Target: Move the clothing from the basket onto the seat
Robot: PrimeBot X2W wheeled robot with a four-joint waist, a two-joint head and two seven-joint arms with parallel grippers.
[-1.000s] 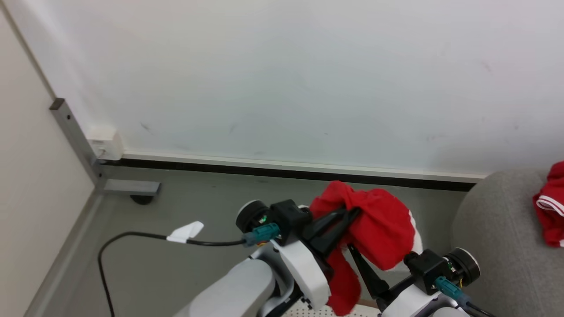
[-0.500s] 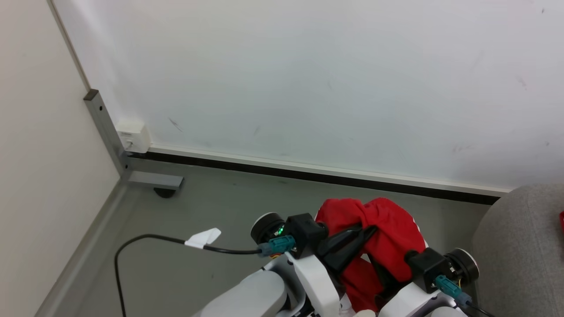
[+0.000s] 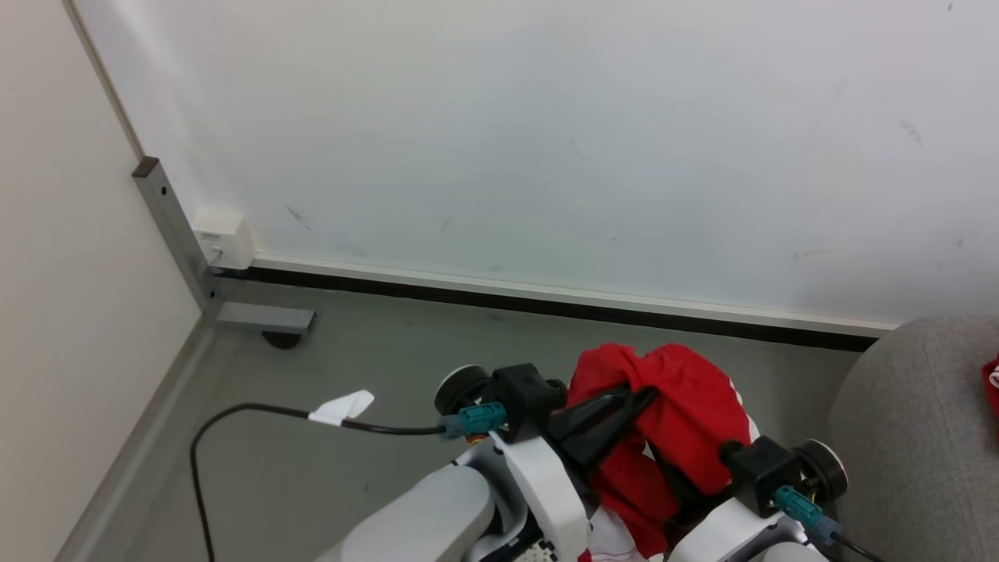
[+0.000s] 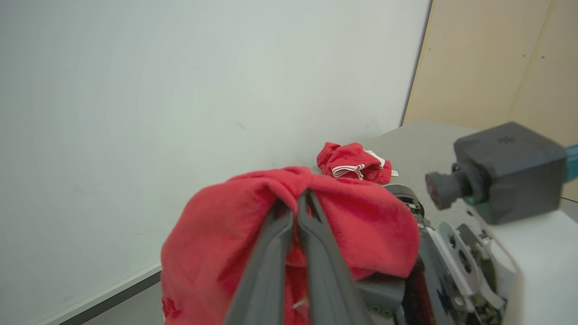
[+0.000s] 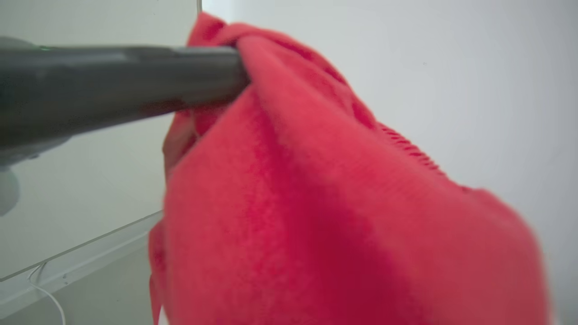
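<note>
A red piece of the clothing (image 3: 691,414) hangs bunched over the floor, just left of the seat (image 3: 913,445). My left gripper (image 3: 624,400) is shut on its top fold; in the left wrist view the fingers (image 4: 271,253) meet at the gripper's (image 4: 300,198) tip, pinching the cloth (image 4: 212,239). My right gripper (image 3: 680,488) reaches up under the garment, its fingertips buried in the fabric (image 5: 343,212) and closed on it. Another red garment (image 4: 352,162) lies on the seat (image 4: 429,140). A sliver of the perforated white basket (image 3: 538,550) shows at the bottom edge.
A white wall with a dark skirting strip (image 3: 546,300) runs behind the grey floor. A metal frame foot (image 3: 261,318) stands in the left corner. A black cable with a white tag (image 3: 339,407) trails from my left wrist.
The camera has shifted. My right gripper's fingers, spread wide below the hanging garment a second ago, have closed on the cloth. The left gripper keeps its hold.
</note>
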